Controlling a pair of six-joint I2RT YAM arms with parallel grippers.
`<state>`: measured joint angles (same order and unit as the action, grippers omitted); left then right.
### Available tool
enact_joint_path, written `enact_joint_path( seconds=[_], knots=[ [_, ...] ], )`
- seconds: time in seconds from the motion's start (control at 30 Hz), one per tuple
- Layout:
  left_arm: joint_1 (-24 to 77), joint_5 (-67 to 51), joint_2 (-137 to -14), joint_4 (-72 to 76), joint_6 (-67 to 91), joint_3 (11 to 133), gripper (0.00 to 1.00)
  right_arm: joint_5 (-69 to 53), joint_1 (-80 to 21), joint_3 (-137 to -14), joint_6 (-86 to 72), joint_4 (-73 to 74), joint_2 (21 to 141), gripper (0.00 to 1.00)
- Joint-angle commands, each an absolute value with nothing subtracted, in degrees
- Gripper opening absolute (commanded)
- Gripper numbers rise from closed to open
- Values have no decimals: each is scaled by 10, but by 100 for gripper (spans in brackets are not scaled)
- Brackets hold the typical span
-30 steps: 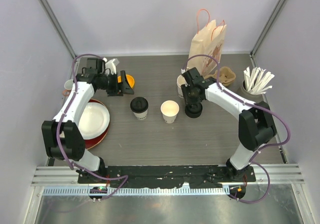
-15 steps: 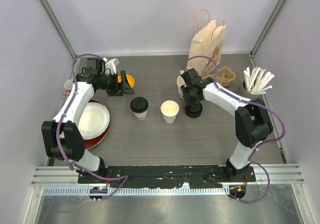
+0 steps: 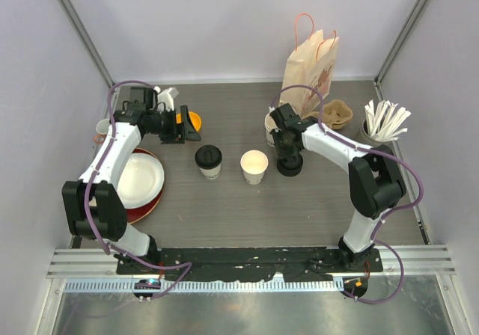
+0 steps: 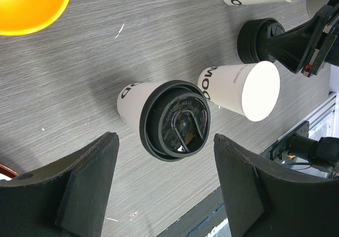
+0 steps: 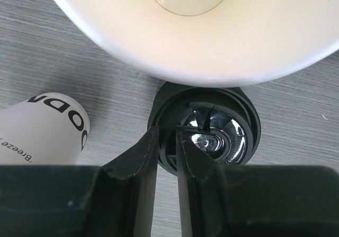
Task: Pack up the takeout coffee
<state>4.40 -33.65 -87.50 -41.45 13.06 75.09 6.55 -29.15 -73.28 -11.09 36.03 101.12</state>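
Note:
One takeout coffee cup, white with a black lid, stands mid-table; in the left wrist view this lidded cup lies beyond my open left gripper, which holds nothing. My left gripper hovers by the orange bowl. A second white paper cup stands lidless just to the right, and the left wrist view shows this cup too. Right of it a loose black lid lies on the table. My right gripper points down onto it, and in the wrist view the gripper pinches the lid's rim.
A paper bag stands at the back right, with a brown cup carrier and a holder of white sticks beside it. More cups stand behind the right gripper. An orange bowl and a white plate are on the left.
The right gripper's jaws have narrowed onto the black lid's rim and the right elbow has shifted slightly. The left arm and both cups have not moved.

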Motion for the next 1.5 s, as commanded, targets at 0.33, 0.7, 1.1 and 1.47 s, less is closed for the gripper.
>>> enact_joint_path(
  seconds=[0.33,0.7,1.1,1.47],
  knots=[
    [46,-346,-868,-411,131,766,77,50,-293,-740,-111,370,967,1],
    [45,-347,-867,-413,130,770,77,57,-294,-776,-99,417,905,1],
    [46,-348,-860,-418,124,773,77,51,-292,-736,-89,365,957,1],
    [46,-348,-865,-418,122,776,77,38,-292,-725,-82,340,964,1]
  ],
)
